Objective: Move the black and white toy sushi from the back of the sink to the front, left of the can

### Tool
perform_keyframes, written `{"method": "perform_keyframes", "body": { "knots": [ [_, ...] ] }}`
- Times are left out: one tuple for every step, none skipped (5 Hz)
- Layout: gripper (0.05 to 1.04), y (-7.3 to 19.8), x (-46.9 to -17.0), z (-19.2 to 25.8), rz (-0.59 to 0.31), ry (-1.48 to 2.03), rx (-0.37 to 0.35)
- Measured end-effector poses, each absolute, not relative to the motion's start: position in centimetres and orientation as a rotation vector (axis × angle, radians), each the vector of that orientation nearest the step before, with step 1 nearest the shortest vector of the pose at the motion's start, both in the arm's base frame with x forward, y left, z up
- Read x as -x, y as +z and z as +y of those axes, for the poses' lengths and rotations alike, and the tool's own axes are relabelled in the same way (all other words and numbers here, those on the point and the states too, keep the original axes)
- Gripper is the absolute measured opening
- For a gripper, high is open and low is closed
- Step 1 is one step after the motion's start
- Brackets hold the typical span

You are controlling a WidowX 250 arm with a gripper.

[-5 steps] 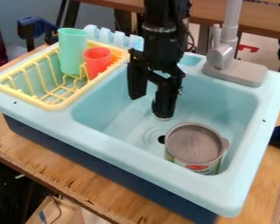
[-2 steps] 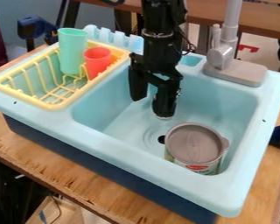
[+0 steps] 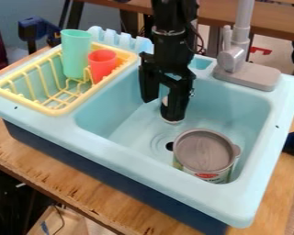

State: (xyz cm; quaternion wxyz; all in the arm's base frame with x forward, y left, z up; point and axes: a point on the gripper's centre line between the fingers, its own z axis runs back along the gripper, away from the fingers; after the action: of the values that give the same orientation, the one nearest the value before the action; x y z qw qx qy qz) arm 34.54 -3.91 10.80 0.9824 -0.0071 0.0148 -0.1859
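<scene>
Fingers apart, the black tool (image 3: 161, 110) hangs over a blue sink (image 3: 121, 155) on a wooden counter (image 3: 82, 188), near a grey-lidded can (image 3: 205, 156) standing upright in the basin, long axis vertical, its red-marked label (image 3: 207, 175) facing front. Green (image 3: 76, 54) and red cups (image 3: 102, 64) stand in a yellow rack (image 3: 51, 110) beside the basin

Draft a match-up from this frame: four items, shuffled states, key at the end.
Items
1. Can
2. Red cup
3. Gripper
4. Mint-green cup

States
A. Black, fingers apart
B. In the yellow rack, the taller of two cups
C. In the sink basin, under a grey lid
D. In the yellow rack, the shorter of two cups

Pairs: 1-C, 2-D, 3-A, 4-B
</scene>
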Motion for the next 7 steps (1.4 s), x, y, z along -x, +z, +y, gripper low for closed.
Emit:
{"method": "perform_keyframes", "body": {
  "knots": [
    [1.0, 9.8, -34.9, -4.2, 0.052, -0.377, 0.031],
    [1.0, 8.8, -35.3, -4.4, 0.053, -0.375, 0.046],
    [0.948, 8.5, -35.6, -4.8, 0.041, -0.372, 0.065],
    [0.717, 8.3, -35.9, -4.8, 0.016, -0.352, 0.064],
    [0.645, 9.9, -35.3, -4.6, -0.002, -0.323, 0.035],
    [0.644, 13.7, -33.8, -6.0, -0.063, -0.32, -0.008],
    [0.644, 15.1, -31.6, -6.8, -0.034, -0.304, -0.005]
  ]
}}
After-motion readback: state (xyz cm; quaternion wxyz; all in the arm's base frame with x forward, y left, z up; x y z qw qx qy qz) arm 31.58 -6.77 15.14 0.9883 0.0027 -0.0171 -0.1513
